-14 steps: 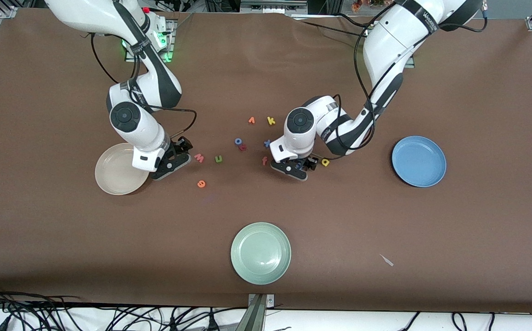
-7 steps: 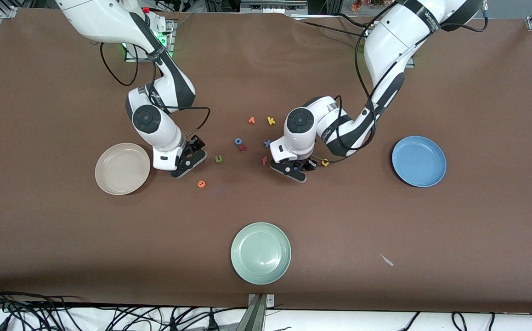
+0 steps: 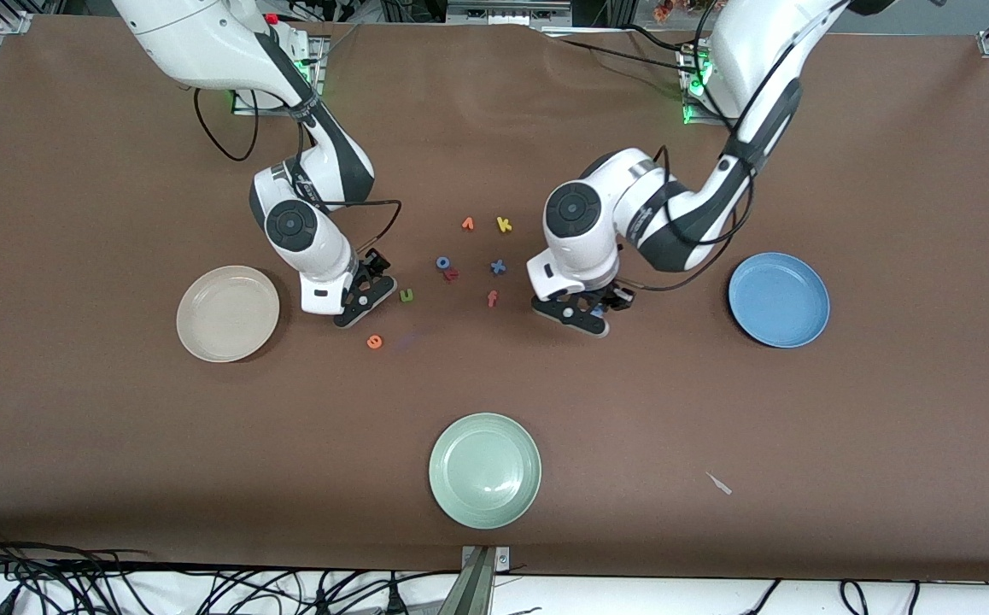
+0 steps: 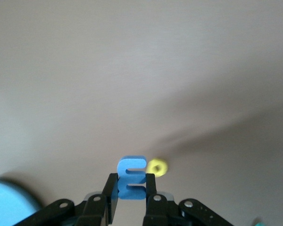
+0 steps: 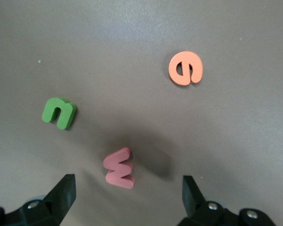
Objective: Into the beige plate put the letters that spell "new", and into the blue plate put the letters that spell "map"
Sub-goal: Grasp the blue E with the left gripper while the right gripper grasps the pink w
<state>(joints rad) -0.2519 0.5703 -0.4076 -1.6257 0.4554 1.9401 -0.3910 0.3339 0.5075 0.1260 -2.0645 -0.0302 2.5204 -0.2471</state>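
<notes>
The left pincer [image 4: 132, 188] is clamped on the blue "m" [image 4: 131, 177], lifted over the counter [image 3: 887, 427] above the yellow looped letter [image 4: 157, 167]; it should carry it level to the blue plate [image 3: 778, 300] at the left arm's end and release low. The right pincer [image 5: 127, 193] hangs with jaws wide apart over the pinkish-red "w" [image 5: 119, 168], touching nothing. The green "n" [image 5: 59, 112] and orange "e" [image 5: 186, 68] lie near it, the beige plate [image 3: 227, 313] beside.

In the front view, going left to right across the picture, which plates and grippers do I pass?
beige plate → right gripper, open → pale green plate → left gripper, shut on the blue "m" → blue plate.
</notes>
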